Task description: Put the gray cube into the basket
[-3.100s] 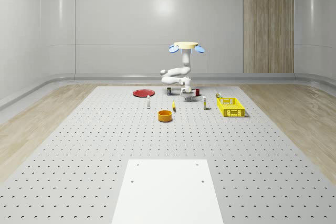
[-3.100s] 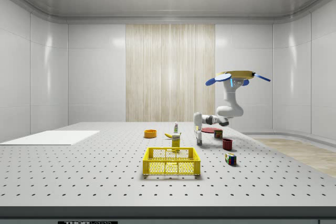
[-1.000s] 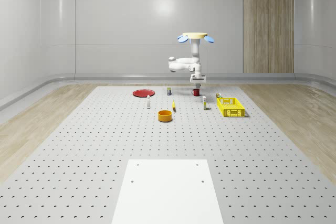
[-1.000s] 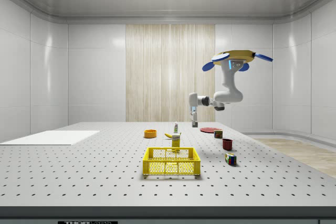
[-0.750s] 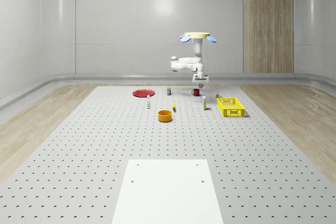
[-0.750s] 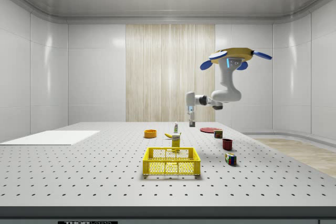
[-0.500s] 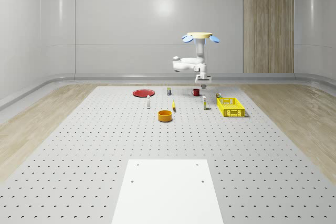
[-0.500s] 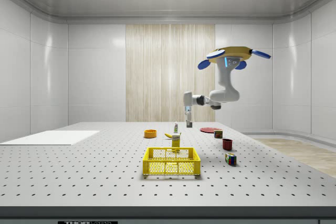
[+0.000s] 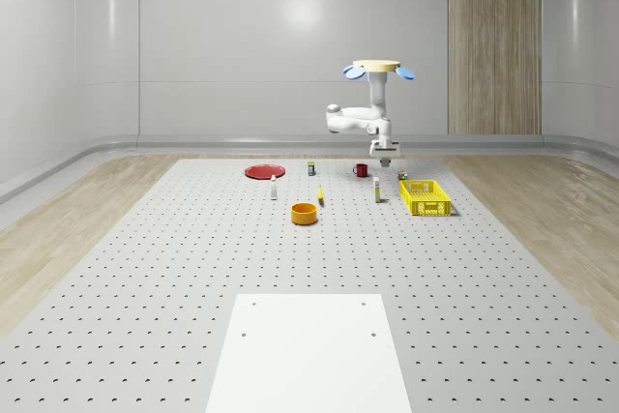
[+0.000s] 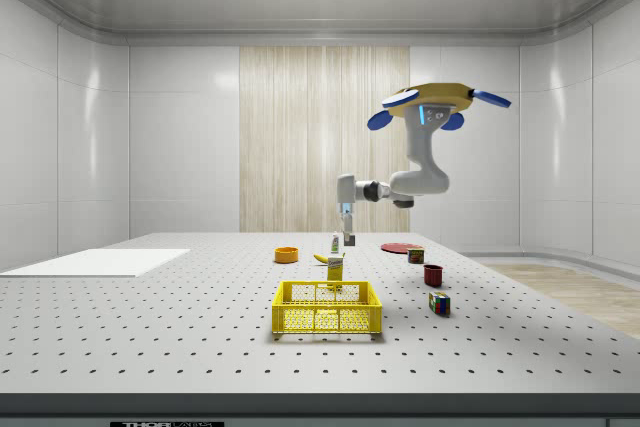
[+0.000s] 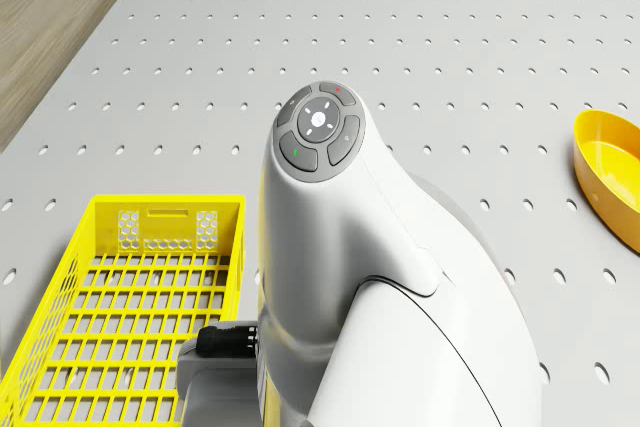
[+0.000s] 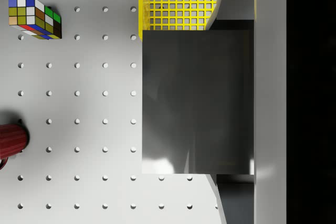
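A gray cube [image 12: 197, 100] sits clamped in my gripper, one pale finger [image 12: 270, 98] pressed against its side. The yellow basket [image 12: 178, 1] lies on the table just beyond the cube's edge. In the whole-scene view the drone [image 9: 378, 69] hovers above the far part of the table, its arm bent down. There the gripper [image 9: 383, 154] hangs in the air between the red mug [image 9: 361, 170] and the basket [image 9: 426, 197]. In the side view the gripper [image 10: 347, 237] is well above the table, higher than the basket [image 10: 327, 308]. In the drone view the basket [image 11: 130, 297] lies beside the arm.
A Rubik's cube [image 12: 34, 18] and the red mug [image 12: 10, 140] stand on the pegboard near the basket. An orange bowl [image 9: 305, 213], a red plate [image 9: 263, 171] and small bottles [image 9: 377, 191] lie to the whole-scene view's left. A white panel [image 9: 309, 350] covers the near table.
The drone and arm have shifted steadily toward the whole-scene view's right, nearer the basket. Since the oldest frames the gripper has risen from table level with the cube.
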